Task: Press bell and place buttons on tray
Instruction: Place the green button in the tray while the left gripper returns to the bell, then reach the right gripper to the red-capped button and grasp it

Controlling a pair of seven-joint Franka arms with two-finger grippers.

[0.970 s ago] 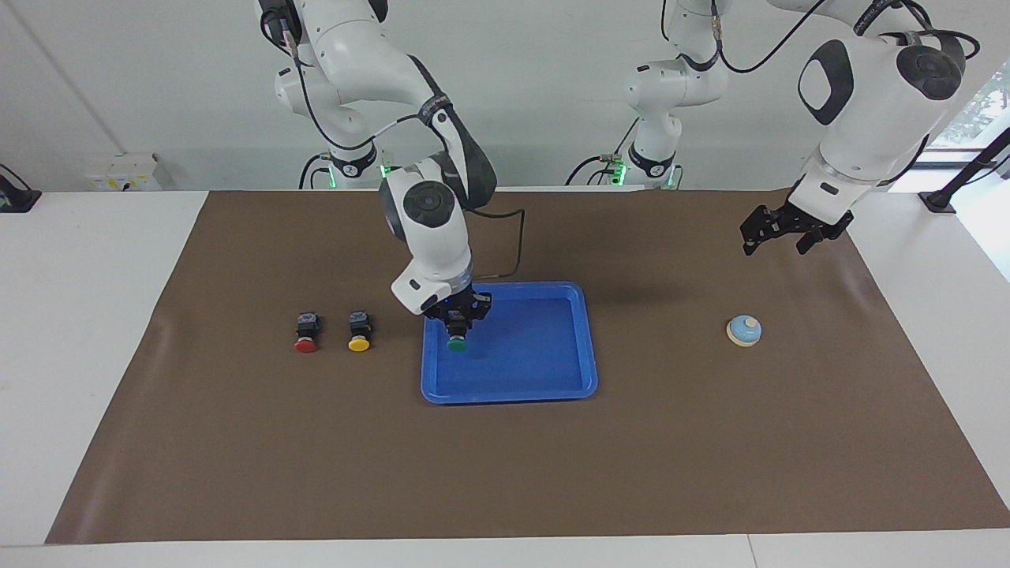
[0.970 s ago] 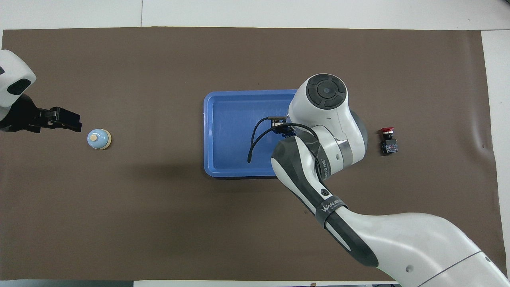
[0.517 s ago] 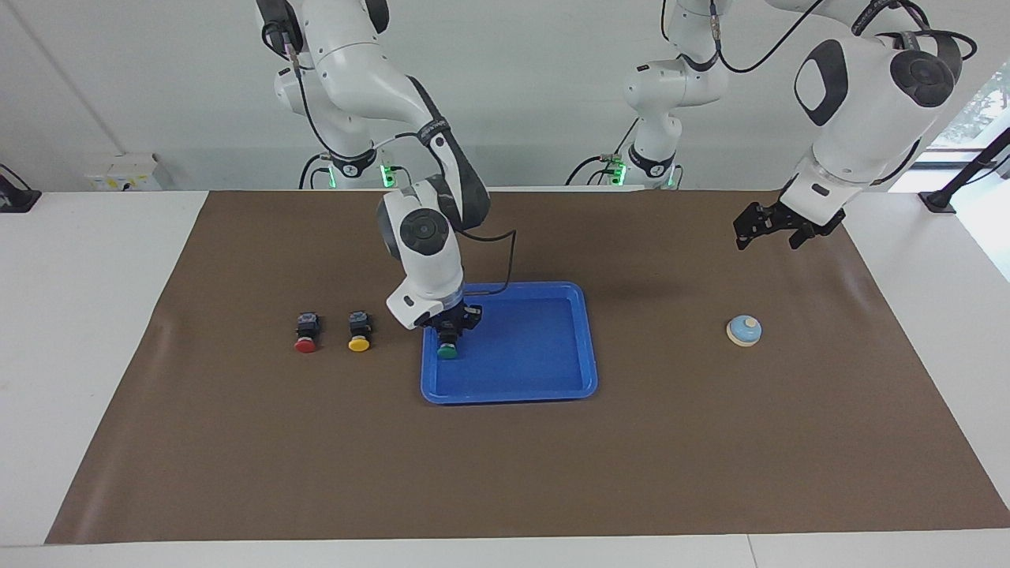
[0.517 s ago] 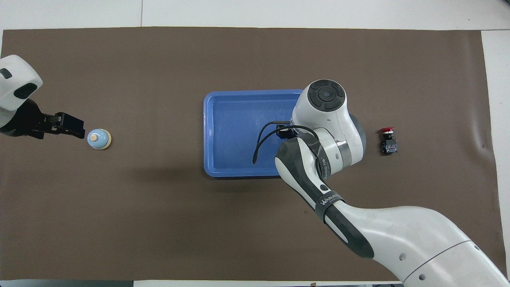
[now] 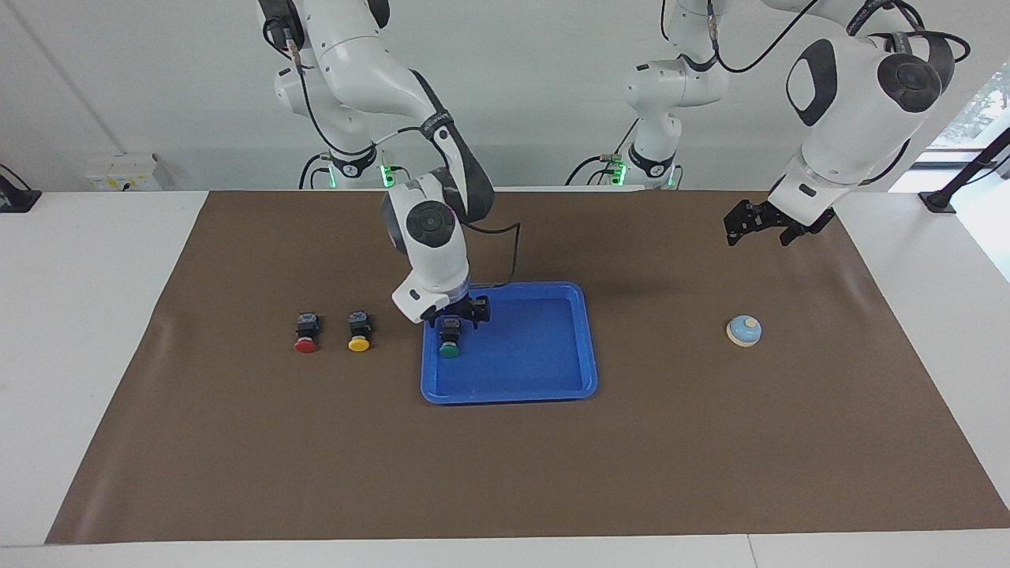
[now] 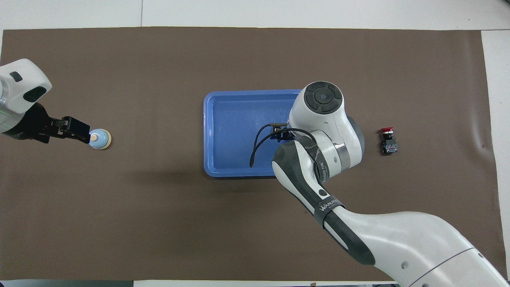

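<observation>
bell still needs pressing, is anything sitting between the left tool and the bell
Nothing visible is. The left tool hangs open in the air above bare brown mat, and the bell stands alone on the mat toward the left arm's end. The tray and buttons lie well away from that path.

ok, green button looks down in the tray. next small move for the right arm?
Probably lift the right claw straight up. Its fingers stand apart, and the green button rests on the blue tray floor. Then go for the yellow button on the mat nearby.
</observation>
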